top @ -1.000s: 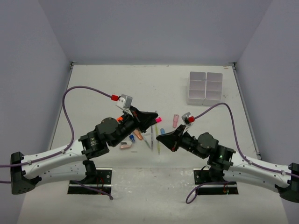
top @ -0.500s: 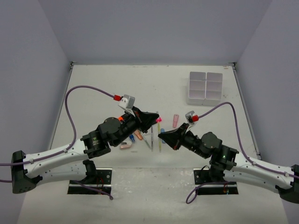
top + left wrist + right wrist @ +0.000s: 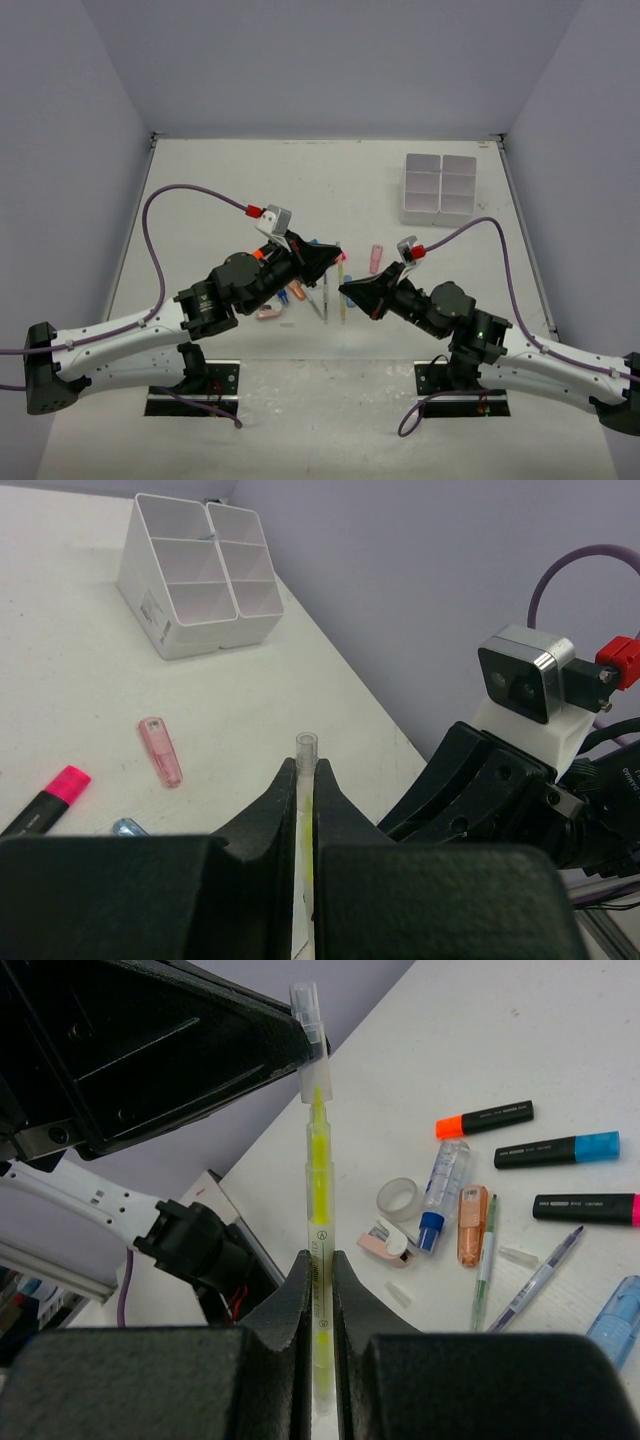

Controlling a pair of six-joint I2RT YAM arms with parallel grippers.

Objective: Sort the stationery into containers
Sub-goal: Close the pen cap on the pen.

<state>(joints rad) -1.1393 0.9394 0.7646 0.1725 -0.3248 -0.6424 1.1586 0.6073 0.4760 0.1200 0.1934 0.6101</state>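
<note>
Both arms meet over the middle of the table (image 3: 220, 190).

- Right gripper (image 3: 320, 1265): fingers pressed together on the barrel of a yellow pen (image 3: 318, 1160).
- Left gripper (image 3: 305, 775): pinches the same pen at its clear cap end.
- The pen is held between the two grippers, off the table.
- Still loose on the table: orange highlighter (image 3: 483, 1118), blue highlighter (image 3: 557, 1149), pink highlighter (image 3: 585, 1207), tape roll (image 3: 399, 1198), copper piece (image 3: 472, 1225).
- White organiser box (image 3: 439, 187) sits far right, well apart from the pen.
</note>
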